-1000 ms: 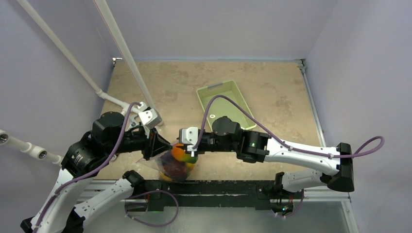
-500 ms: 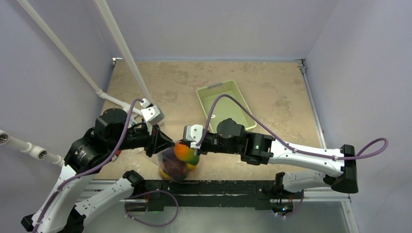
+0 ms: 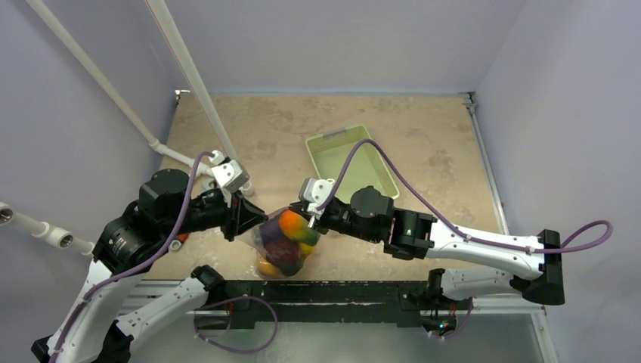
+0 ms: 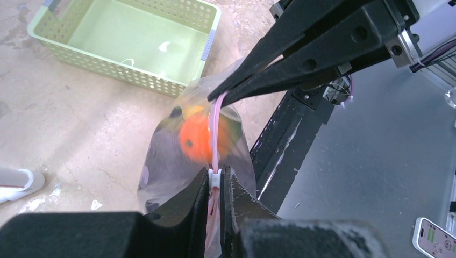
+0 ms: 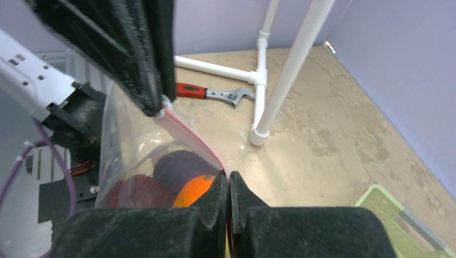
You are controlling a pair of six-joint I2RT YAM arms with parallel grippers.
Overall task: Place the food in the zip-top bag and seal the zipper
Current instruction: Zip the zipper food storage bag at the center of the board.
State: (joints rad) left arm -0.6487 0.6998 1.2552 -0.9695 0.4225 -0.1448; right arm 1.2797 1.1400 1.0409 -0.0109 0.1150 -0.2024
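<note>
The clear zip-top bag [image 3: 281, 243] hangs between my two grippers near the table's front edge. It holds the food: an orange fruit [image 3: 292, 224], a dark purple piece [image 5: 180, 165], a dark red piece [image 5: 134, 191] and a yellow piece. The pink zipper [image 4: 216, 131] runs taut from one gripper to the other. My left gripper [image 4: 215, 181] is shut on the zipper's white slider tab [image 4: 214, 176] at the bag's left end [image 3: 253, 221]. At the strip's other end, my right gripper [image 5: 229, 183] is shut on the zipper, and it also shows in the top view [image 3: 308, 217].
The pale green basket [image 3: 378, 178] stands behind the right arm with nothing in it. White pipes [image 5: 279, 80] rise at the back left, with a red-handled wrench [image 5: 209, 92] by their foot. The black front rail [image 4: 290, 134] lies just under the bag.
My right gripper has shut on the zipper's right end. Both grippers and the bag have shifted a little away from the front edge.
</note>
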